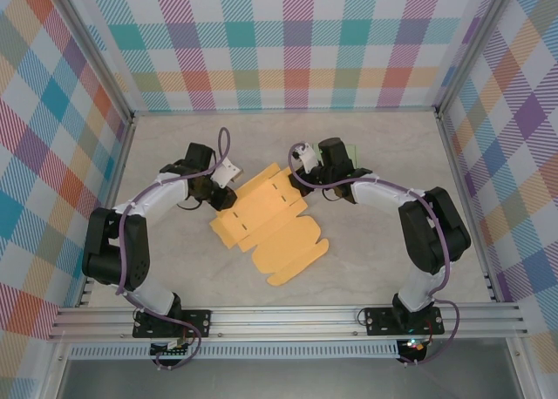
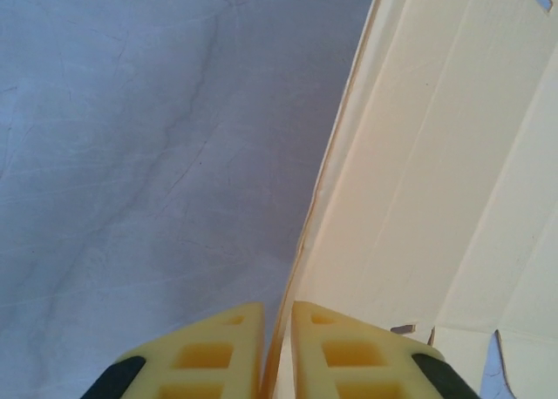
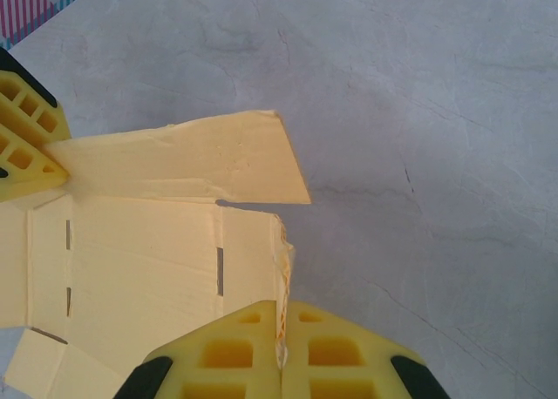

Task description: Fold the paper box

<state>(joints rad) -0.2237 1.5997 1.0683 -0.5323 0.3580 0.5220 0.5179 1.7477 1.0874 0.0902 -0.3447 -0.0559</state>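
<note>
Near edge: both arm bases bolted on aluminium rail (image 1: 288, 316). Mid-table: paper box (image 1: 266, 223), yellow-orange, not yet folded, lies mostly flat on pale marbled table (image 1: 384, 146) with flaps spread. Left gripper (image 2: 276, 321) closing on box's left edge, sheet between yellow fingers. Right gripper (image 3: 281, 321) clenched, crumpled card edge caught in pinch at box's far right corner. Beyond, plaid walls (image 1: 296, 42) all round.
</note>
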